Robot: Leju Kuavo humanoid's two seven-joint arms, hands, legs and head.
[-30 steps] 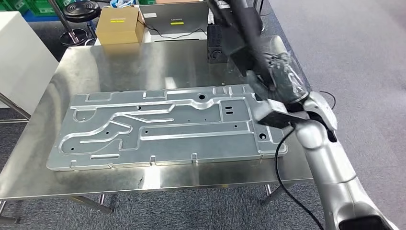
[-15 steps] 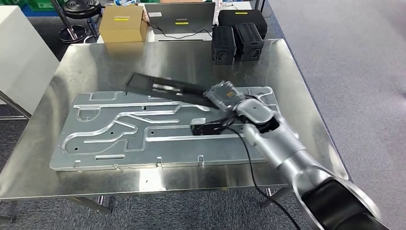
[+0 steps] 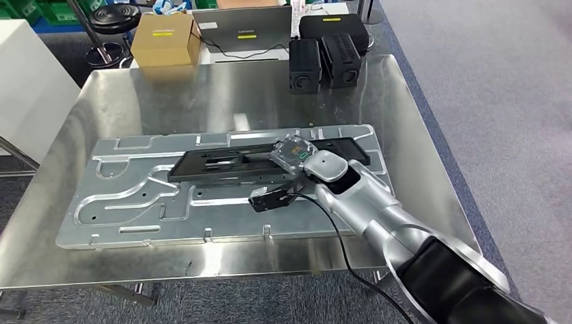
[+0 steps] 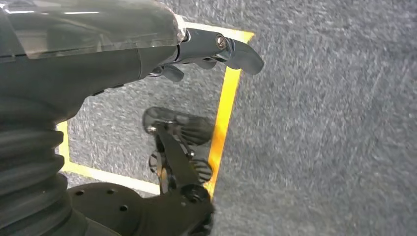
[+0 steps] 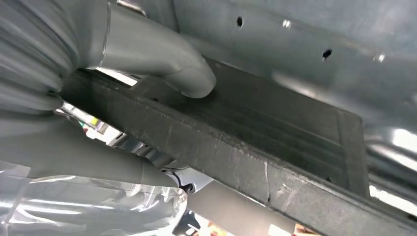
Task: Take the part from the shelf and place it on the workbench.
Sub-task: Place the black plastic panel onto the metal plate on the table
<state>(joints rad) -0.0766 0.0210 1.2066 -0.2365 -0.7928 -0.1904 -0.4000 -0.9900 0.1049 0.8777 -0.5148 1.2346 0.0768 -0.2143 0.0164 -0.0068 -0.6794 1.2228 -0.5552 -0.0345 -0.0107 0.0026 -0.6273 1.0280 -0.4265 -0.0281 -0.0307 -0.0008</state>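
A long flat black part (image 3: 222, 165) lies low across the big silver stamped plate (image 3: 135, 202) on the steel workbench (image 3: 202, 94). My right hand (image 3: 295, 152) grips the part right of its middle, the wrist above it. Up close, the grey thumb (image 5: 187, 73) presses on the part's (image 5: 275, 147) upper face while the fingers wrap under its edge. I cannot tell whether the part rests on the plate or hovers just over it. My left hand (image 4: 211, 46) hangs over grey carpet, fingers apart and holding nothing.
Two black boxes (image 3: 320, 61), a laptop (image 3: 243, 27) and a cardboard box (image 3: 165, 37) stand along the bench's far edge. A white cabinet (image 3: 27, 81) is at the left. A black cable (image 3: 337, 229) trails from my right wrist. Yellow floor tape (image 4: 223, 113) runs under the left hand.
My right arm swung the black part from high at the bench's right side down and leftward until it lies level over the silver plate. The camera shifted slightly.
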